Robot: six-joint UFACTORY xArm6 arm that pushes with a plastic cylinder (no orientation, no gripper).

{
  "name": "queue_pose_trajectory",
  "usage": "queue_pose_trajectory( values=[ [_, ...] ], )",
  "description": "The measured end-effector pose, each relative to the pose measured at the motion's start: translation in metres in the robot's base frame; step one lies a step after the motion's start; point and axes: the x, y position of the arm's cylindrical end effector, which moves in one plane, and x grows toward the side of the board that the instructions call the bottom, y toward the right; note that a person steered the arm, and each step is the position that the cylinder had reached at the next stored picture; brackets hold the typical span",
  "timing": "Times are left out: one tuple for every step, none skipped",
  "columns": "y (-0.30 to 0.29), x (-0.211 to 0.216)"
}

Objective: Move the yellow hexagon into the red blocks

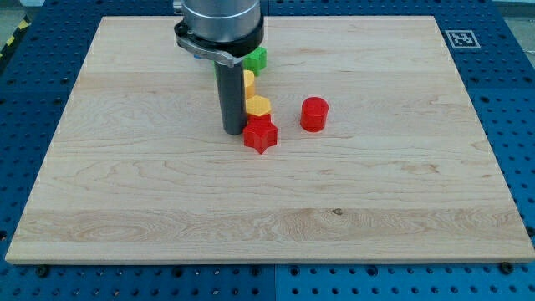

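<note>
The yellow hexagon point(257, 106) lies near the board's middle, touching the top edge of a red star-shaped block point(260, 134). A red cylinder point(314, 114) stands apart to the view's right of both. My tip point(232, 131) rests on the board just left of the yellow hexagon and the red star, close to or touching them. A second yellow block point(248, 82) sits just above the hexagon, partly hidden behind the rod; its shape is unclear.
A green block point(256, 59) sits above the yellow blocks, partly hidden by the arm point(219, 25). The wooden board point(125, 167) lies on a blue perforated table, with a fiducial tag point(461, 38) at the top right corner.
</note>
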Motion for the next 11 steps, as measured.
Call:
queue_pose_trajectory(
  values=[
    [-0.031,-0.040],
    [-0.013,-0.035],
    [0.022,-0.003],
    [0.042,0.010],
    [0.023,-0.025],
    [0.011,-0.064],
    [0.023,-0.052],
    [0.043,-0.007],
    [0.048,0.005],
    [0.029,-0.034],
    [0.038,-0.040]
  ],
)
